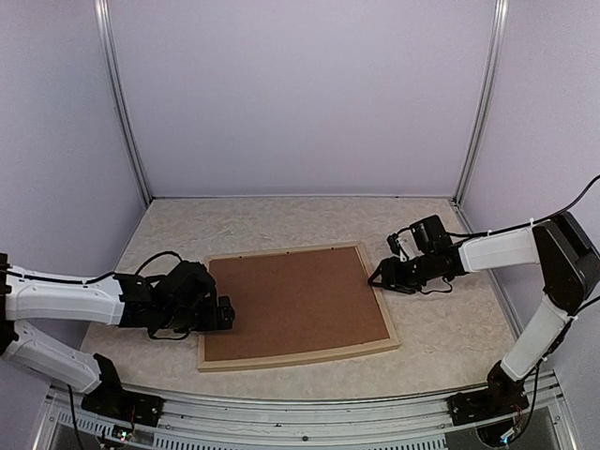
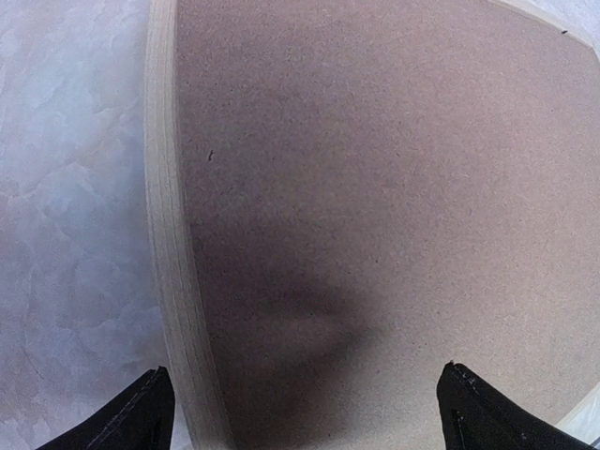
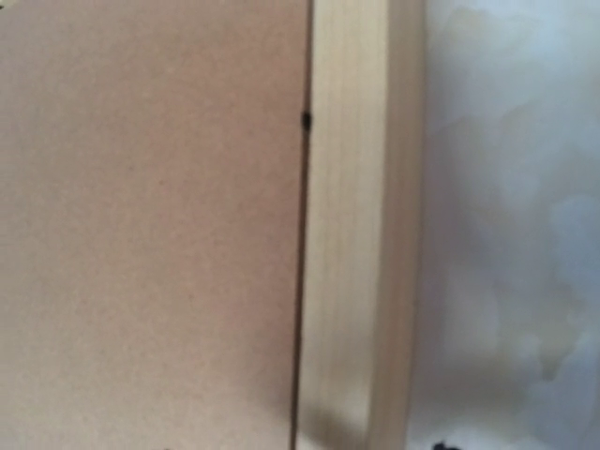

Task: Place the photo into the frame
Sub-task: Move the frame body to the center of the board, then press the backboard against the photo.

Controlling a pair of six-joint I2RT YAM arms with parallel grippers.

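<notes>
- The frame (image 1: 298, 357) lay flat, back up, long axis running from one gripper across to the other. One short end sat at each gripper.
- A brown backing board (image 1: 295, 300) filled the frame's opening.
- The photo did not show in any view. Could not tell whether it lay under the board.
- The left gripper (image 1: 220, 314) was low over the frame's left short rail, pointing inward across the board.
- In the left wrist view its fingertips (image 2: 141, 417) were wide apart. One was on the table (image 1: 281, 220) side of the rail, the other over the board, so the rail ran between them. They held nothing, and no contact was visible.
- The right gripper (image 1: 382, 277) was just beside the right short rail, near the far corner. That rail ran straight ahead of it in the right wrist view.
- The right fingers were barely in shot, so I could not tell whether they were apart or together. No grip on anything was visible.
- Judgement: both arms were about equally near, and the left was better set to pinch its rail.
</notes>
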